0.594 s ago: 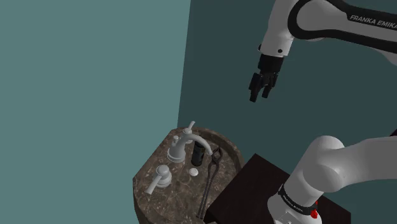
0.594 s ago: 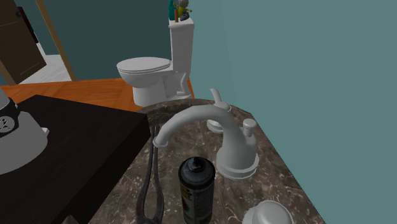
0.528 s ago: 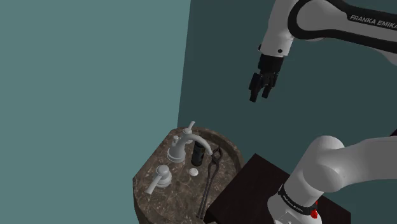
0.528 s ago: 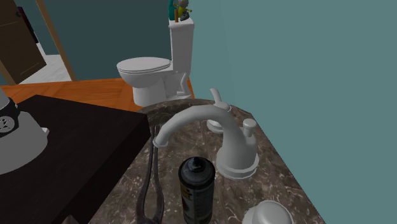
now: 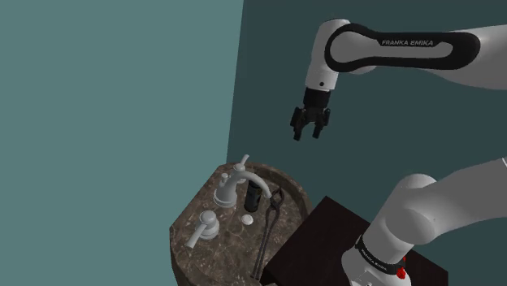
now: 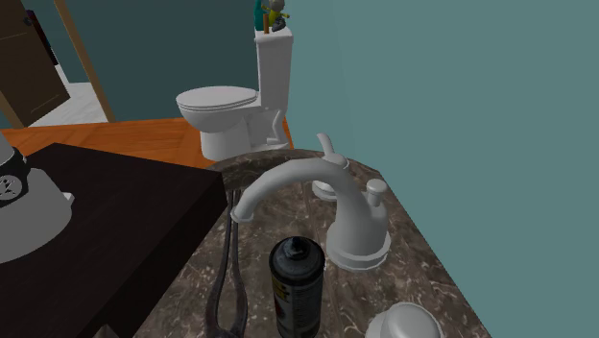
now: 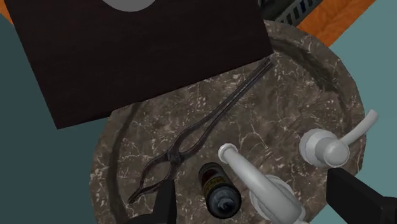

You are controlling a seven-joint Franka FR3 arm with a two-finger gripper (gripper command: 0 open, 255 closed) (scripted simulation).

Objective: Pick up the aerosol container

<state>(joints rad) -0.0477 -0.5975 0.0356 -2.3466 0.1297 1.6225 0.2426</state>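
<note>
My fingers [image 7: 164, 205] are spread wide, holding nothing. In the last half second my gripper [image 5: 309, 128] has swung over and dropped a little, so I now hang well above the faucet [image 7: 256, 186] instead of off to its side. The aerosol container [image 7: 218, 189], a dark can, stands upright just beside the faucet's spout, with the black tongs [image 7: 203, 130] beyond it. I judge I'm roughly lined up, and the whole descent remains.

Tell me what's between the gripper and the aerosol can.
Nothing. In the shoulder view the open gripper hangs high above the black aerosol can, with only bare air between them.
</note>
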